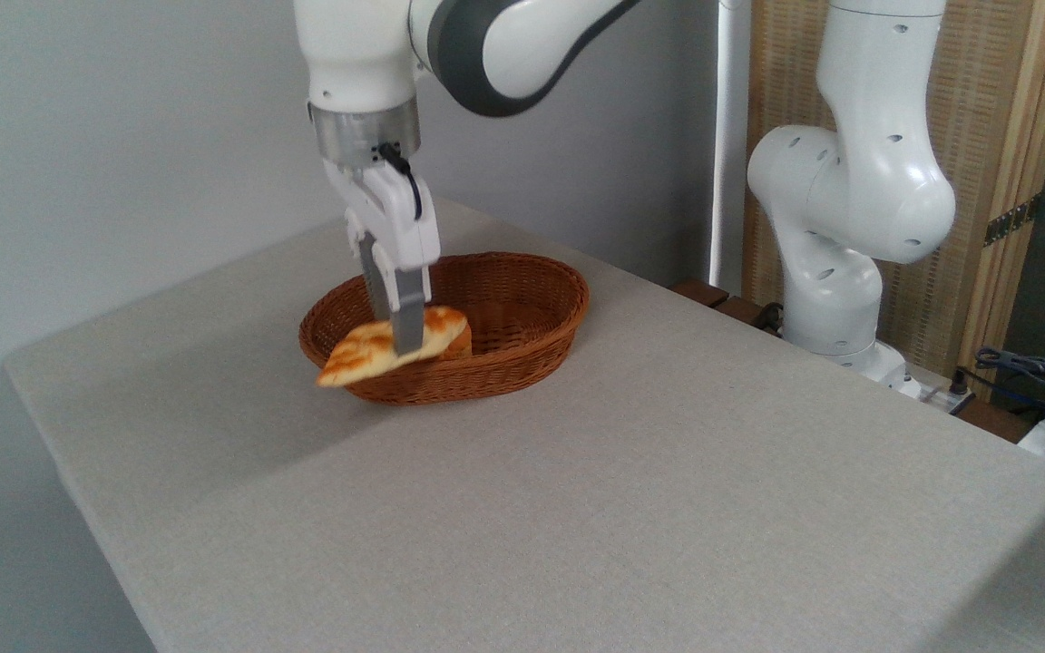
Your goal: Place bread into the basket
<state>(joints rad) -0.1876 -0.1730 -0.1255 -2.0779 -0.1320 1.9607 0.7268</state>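
I have the pincer (406, 343) opening around the bread (377, 352), which hangs tilted over the basket (522, 308), its pointed end jutting past the near-left rim. I judge this the placing step; next I should finish releasing it.

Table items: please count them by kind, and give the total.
Bread, held in the end effector: 1
Basket, woven wicker: 1
Total: 2
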